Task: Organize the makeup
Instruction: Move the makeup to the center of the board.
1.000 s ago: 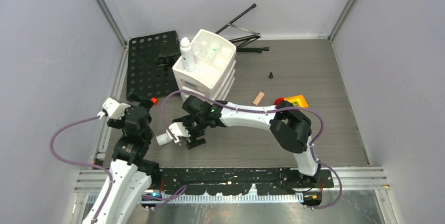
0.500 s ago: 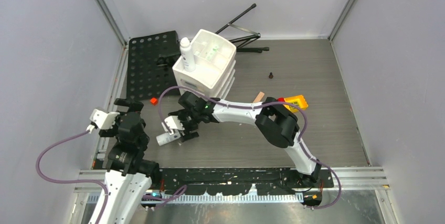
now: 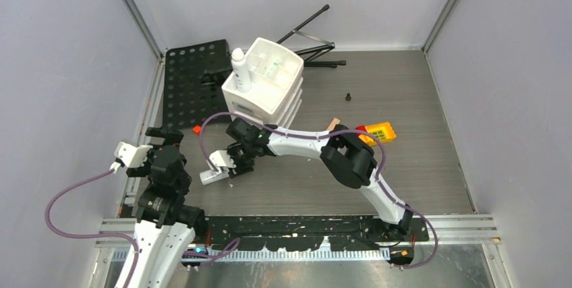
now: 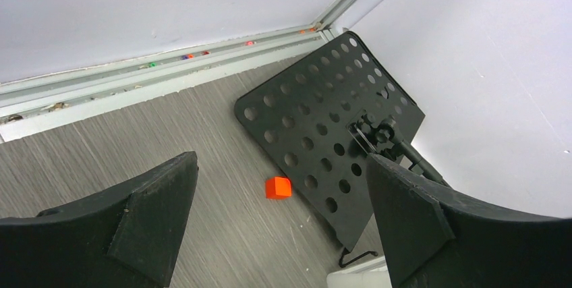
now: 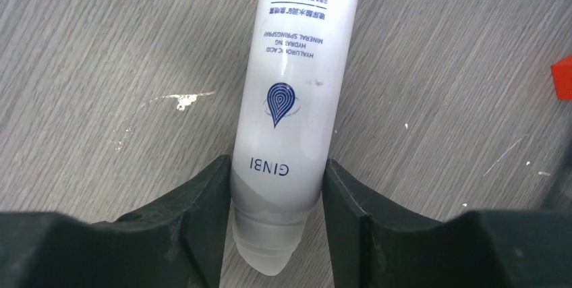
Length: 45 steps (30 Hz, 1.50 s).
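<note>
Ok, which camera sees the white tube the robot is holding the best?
The right wrist view. The white tube fills it, printed label readable, pinched near one end by the right gripper. The top view shows it only as a small white shape at that gripper. The left wrist view doesn't show it.

A: What sits on the grey wood-grain worktop [image 3: 418,106]?
B: A black perforated plate [image 3: 189,85] far left, an orange cube [image 3: 197,129] at its near edge; a white organizer box [image 3: 266,89] beside it; a tan block [image 3: 332,125] and a red-and-yellow block [image 3: 376,131] right of centre.
</note>
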Motion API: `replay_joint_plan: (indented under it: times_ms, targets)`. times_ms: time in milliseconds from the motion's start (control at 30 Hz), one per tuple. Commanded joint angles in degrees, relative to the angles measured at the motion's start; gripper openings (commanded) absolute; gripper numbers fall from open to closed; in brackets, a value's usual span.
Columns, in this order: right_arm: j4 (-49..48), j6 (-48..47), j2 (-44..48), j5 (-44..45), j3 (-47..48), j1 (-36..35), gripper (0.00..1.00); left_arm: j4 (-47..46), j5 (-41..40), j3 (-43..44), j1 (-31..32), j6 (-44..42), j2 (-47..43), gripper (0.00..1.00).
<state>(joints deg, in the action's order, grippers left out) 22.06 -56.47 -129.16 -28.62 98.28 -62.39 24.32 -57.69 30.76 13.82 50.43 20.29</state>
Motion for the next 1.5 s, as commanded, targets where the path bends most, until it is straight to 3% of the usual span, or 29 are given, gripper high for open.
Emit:
replay_joint_plan:
  times_ms: [0,167,400,600,867,1033,1200,1367,1467]
  targets:
    - [1.07,-0.38,0.0,-0.96,2.12,-0.04,0.45,-1.75,-2.43,0.28,0.06,0.11,0.43,0.97]
    - [0.7,0.11,3.37,1.52,-1.45,-0.05,0.35,-2.24,-2.21,0.02,0.06,-0.25,0.64,0.97]
    - [-4.94,3.24,19.73,7.91,-23.48,-0.05,0.26,-4.23,0.13,-0.76,0.13,-1.4,1.67,0.96]
    - [-6.89,8.4,33.78,17.25,-41.35,-0.03,0.26,-4.99,2.92,-0.31,0.15,-2.4,3.87,0.97]
    - [-6.26,10.45,40.29,24.44,-49.06,-0.05,0.38,-15.28,19.48,-4.89,0.15,-13.45,2.15,0.99]
    - [-8.2,12.0,40.82,27.13,-50.92,-0.08,0.56,-16.43,34.27,-5.64,0.16,-14.84,3.07,0.99]
    - [-13.58,15.38,44.34,27.73,-53.92,-0.01,0.74,-16.41,49.31,-6.29,0.15,-12.61,6.16,0.97]
    - [-20.65,19.29,49.93,29.35,-58.03,0.05,0.81,-22.93,63.33,-12.89,0.15,-9.67,4.61,0.9]
    - [-33.63,27.98,54.76,34.75,-63.38,0.01,0.81,-28.81,70.17,-16.73,0.23,-7.23,5.65,0.81]
